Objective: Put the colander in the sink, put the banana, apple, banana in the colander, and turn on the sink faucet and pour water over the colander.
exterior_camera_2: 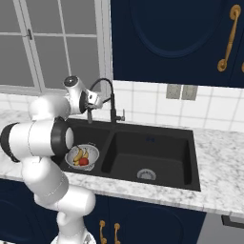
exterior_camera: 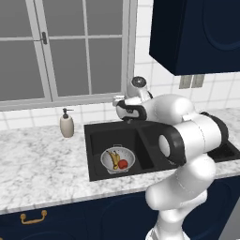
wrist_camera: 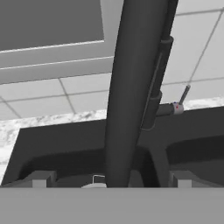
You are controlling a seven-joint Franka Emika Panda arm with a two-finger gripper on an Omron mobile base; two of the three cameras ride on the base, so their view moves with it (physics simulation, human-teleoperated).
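Note:
The silvery colander (exterior_camera: 127, 154) (exterior_camera_2: 93, 152) stands in the left basin of the black sink (exterior_camera: 101, 136) (exterior_camera_2: 157, 147). In it lie the yellow bananas (exterior_camera: 112, 159) (exterior_camera_2: 79, 155) and a red apple (exterior_camera: 123, 164) (exterior_camera_2: 84, 161). My gripper (exterior_camera: 120, 101) (exterior_camera_2: 96, 101) (wrist_camera: 111, 179) is open, up at the black gooseneck sink faucet (exterior_camera_2: 107, 82). In the hand view the faucet's dark spout (wrist_camera: 131, 87) rises between my fingertips (wrist_camera: 41, 178), with gaps on both sides. Its small lever handle (wrist_camera: 177, 107) sticks out to the right. Water is out of view.
A beige soap pump bottle (exterior_camera: 67, 124) stands on the marble counter (exterior_camera: 42, 164) left of the sink. The right basin holds a steel drain (exterior_camera_2: 146, 174). A window (exterior_camera: 65, 47) is behind the sink, and dark blue wall cabinets (exterior_camera_2: 167, 38) hang above.

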